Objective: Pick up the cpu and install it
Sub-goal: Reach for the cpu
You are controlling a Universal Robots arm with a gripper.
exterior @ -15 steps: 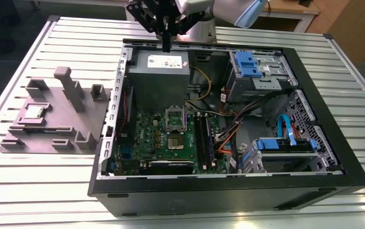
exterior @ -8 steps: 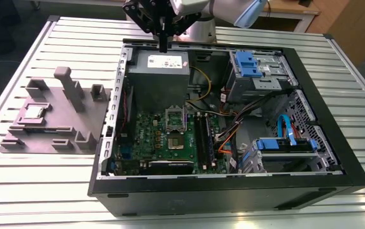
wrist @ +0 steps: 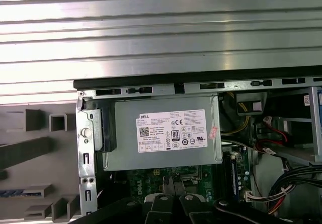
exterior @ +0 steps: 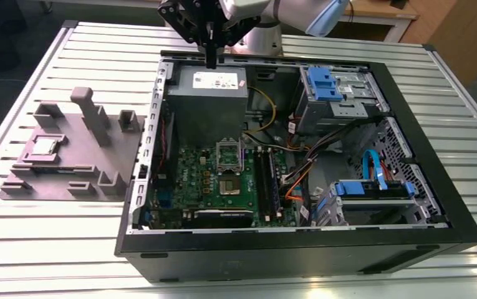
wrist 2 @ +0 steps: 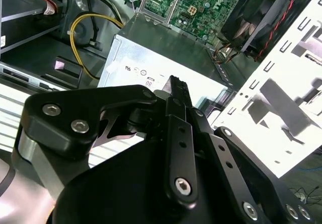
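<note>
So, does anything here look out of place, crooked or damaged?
Nothing stands out. The small silvery square cpu lies flat on the grey fixture block, the black computer case lies open on its side, and the claw hangs over the grey metal power supply box.

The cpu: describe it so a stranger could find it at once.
Beside the open computer case, on the exterior view's left, lies a grey block. The cpu rests on that block: the one small, flat, silvery square among grey posts.
</note>
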